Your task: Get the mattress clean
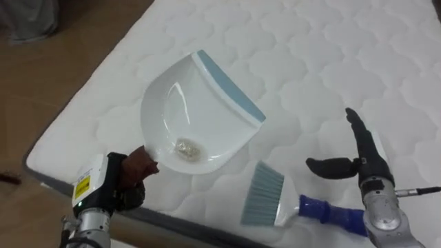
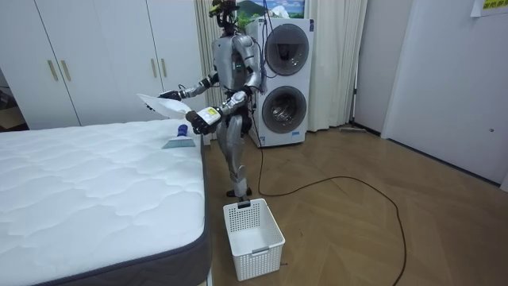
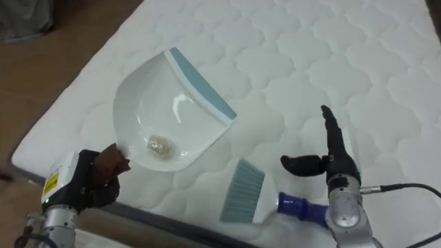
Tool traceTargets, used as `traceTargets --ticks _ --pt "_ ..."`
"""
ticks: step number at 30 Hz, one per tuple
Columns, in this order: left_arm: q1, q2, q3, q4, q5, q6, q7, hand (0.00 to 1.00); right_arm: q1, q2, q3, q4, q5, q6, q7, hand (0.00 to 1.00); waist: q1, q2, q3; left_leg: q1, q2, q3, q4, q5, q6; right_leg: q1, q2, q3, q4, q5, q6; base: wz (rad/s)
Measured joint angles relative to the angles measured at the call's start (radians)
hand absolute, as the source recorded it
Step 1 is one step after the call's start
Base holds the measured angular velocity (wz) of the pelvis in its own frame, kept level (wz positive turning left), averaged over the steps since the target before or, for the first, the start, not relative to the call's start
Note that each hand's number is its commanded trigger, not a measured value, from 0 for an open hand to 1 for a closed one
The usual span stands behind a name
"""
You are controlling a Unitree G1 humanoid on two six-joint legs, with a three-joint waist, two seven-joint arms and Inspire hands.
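A white dustpan (image 1: 200, 103) with a pale blue front lip hangs tilted over the bed's near corner. My left hand (image 1: 120, 184) is shut on its brown handle (image 1: 141, 160) at the lower left. A small heap of crumbs (image 1: 187, 147) lies in the pan's deep end. A hand brush (image 1: 265, 195) with pale blue bristles and a dark blue grip (image 1: 324, 210) lies on the white quilted mattress (image 1: 310, 62). Just right of it my right hand (image 1: 362, 155) hovers open, fingers straight and thumb spread, holding nothing. In the room view I stand at the bed's far corner with the dustpan (image 2: 157, 103) raised.
The mattress edge (image 1: 62, 131) runs diagonally at the left, with wooden floor beyond it. A white slatted basket (image 2: 252, 238) stands on the floor by the bed's near corner. Two stacked washing machines (image 2: 284, 79) are behind me, and a cable crosses the floor.
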Motion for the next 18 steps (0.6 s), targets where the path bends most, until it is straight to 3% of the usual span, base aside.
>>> traceTargets --ticks 4,8,13,15,16,17,18 --pt "0.001 0.000 0.015 0.000 0.000 0.000 0.003 1.00 0.000 0.000 0.000 0.000 -0.008 -0.007 -0.011 0.00 0.017 0.006 -0.0040 -0.010 -0.021 -0.027 -0.025 0.004 0.006 0.002 -0.008 -0.037 0.007 -0.002 0.009 0.35" --pt "0.006 -0.004 0.022 -0.009 0.001 -0.003 0.004 1.00 0.001 0.000 0.002 -0.011 -0.011 -0.007 -0.047 0.00 0.029 0.011 -0.0102 0.001 -0.054 -0.049 -0.044 0.006 0.007 0.019 -0.024 -0.077 0.015 -0.014 0.030 0.26" --pt "0.015 -0.004 0.029 -0.015 0.000 -0.033 0.000 1.00 0.003 0.003 0.003 -0.033 -0.015 -0.012 -0.068 0.00 0.031 0.010 -0.0118 0.045 -0.080 -0.081 -0.087 0.010 0.014 0.044 -0.048 -0.109 0.071 -0.018 0.038 0.35" --pt "0.012 -0.008 0.029 -0.015 0.002 -0.042 0.000 1.00 0.028 0.005 0.003 -0.071 -0.013 -0.014 -0.082 0.00 0.022 0.011 -0.0130 0.061 -0.084 -0.145 -0.090 0.011 0.016 0.030 -0.062 -0.088 0.159 -0.021 0.042 0.75" --pt "0.011 -0.007 0.026 -0.015 0.003 -0.051 0.000 1.00 0.056 0.012 0.002 -0.091 -0.015 -0.026 -0.093 0.00 0.008 0.013 -0.0132 0.068 -0.085 -0.217 -0.088 0.012 0.017 0.003 -0.056 -0.023 0.211 -0.032 0.043 1.18" --pt "0.010 -0.006 0.026 -0.016 0.000 -0.052 0.002 1.00 0.068 0.023 0.001 -0.098 -0.024 -0.040 -0.097 0.00 -0.011 0.009 -0.0166 0.067 -0.087 -0.278 -0.088 0.013 0.015 -0.022 -0.020 0.094 0.161 -0.042 0.033 1.19" --pt "0.010 -0.006 0.025 -0.016 0.000 -0.052 0.001 1.00 0.071 0.023 0.002 -0.101 -0.029 -0.044 -0.096 0.00 -0.013 0.008 -0.0167 0.065 -0.089 -0.304 -0.088 0.014 0.013 -0.039 -0.008 0.134 0.130 -0.040 0.031 1.21"
